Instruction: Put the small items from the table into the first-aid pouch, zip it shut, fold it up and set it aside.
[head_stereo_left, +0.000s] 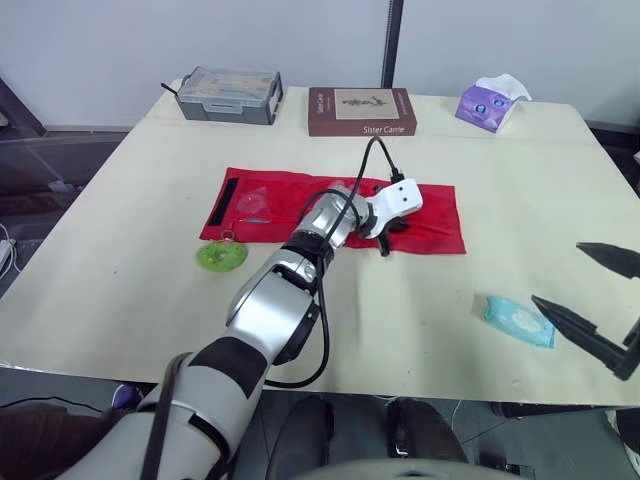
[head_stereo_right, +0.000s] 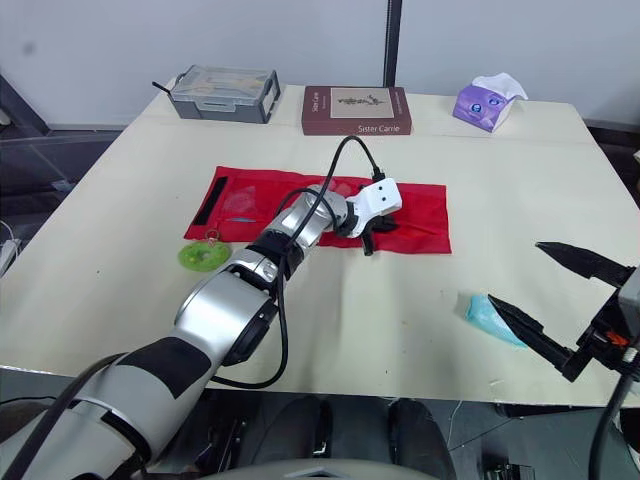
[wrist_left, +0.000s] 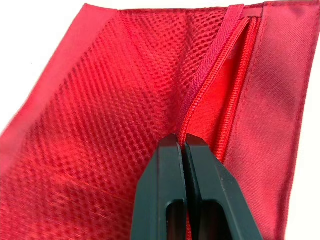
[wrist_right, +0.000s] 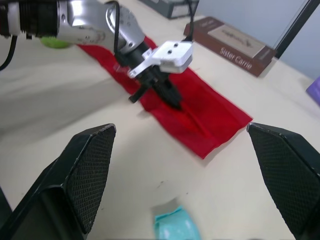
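Note:
The red first-aid pouch (head_stereo_left: 440, 230) lies unfolded flat across the middle of the table. My left gripper (wrist_left: 182, 143) rests on its right half, fingers pressed together on the zipper line (wrist_left: 235, 65) beside the mesh pocket (wrist_left: 100, 100); what sits between the tips is hidden. A green round item (head_stereo_left: 221, 256) with a ring lies just off the pouch's front left corner. A teal packet (head_stereo_left: 518, 320) lies near the table's front right. My right gripper (head_stereo_left: 558, 272) hovers open over that packet, holding nothing.
Along the table's far edge stand a grey plastic case (head_stereo_left: 228, 95), a brown book (head_stereo_left: 360, 110) and a purple tissue box (head_stereo_left: 490, 103). A black cable (head_stereo_left: 375, 150) arches over the pouch from my left wrist.

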